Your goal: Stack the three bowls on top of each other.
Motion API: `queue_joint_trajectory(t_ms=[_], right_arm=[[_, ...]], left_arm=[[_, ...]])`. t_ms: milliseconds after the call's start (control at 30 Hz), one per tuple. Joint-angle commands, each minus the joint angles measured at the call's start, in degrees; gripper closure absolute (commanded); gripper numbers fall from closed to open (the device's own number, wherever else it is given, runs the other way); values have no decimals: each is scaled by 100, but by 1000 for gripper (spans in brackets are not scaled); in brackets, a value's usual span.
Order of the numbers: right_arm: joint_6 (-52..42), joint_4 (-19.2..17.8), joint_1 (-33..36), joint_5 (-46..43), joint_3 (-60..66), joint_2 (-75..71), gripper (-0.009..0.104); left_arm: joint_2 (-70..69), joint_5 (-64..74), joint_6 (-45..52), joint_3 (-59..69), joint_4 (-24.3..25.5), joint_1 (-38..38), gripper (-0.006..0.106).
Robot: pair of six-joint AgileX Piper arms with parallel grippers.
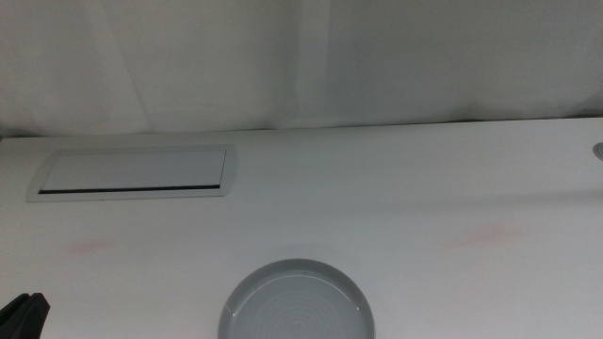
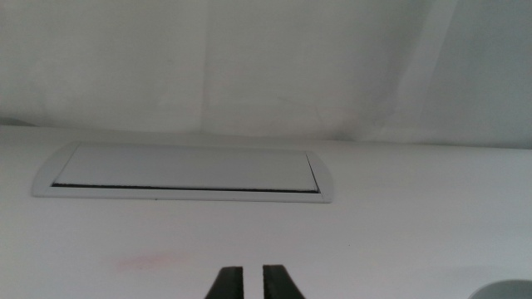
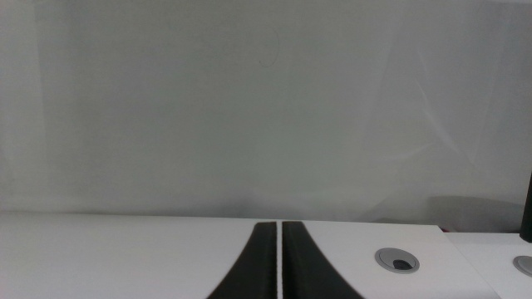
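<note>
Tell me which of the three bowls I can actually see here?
Only the grey bowl, ringed inside, at the table's near edge. No cream or green bowl shows in any view.

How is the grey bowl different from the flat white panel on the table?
The grey bowl is round with ring lines inside; the white panel is a rectangle with a dark slot along one edge. The bowl is grey and darker than the table; the panel is white like it. The bowl has a raised rim; the panel lies flat. The bowl sits near the camera, the panel farther back on the left. Both rest on the table, and no tool touches either.
</note>
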Motion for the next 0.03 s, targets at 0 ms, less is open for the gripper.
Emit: queue_joint_trajectory(t_ms=[0], right_arm=[[-17,-14,34,-49,230,-23,97]], left_arm=[[-13,-15,2,213,-16,15,91]])
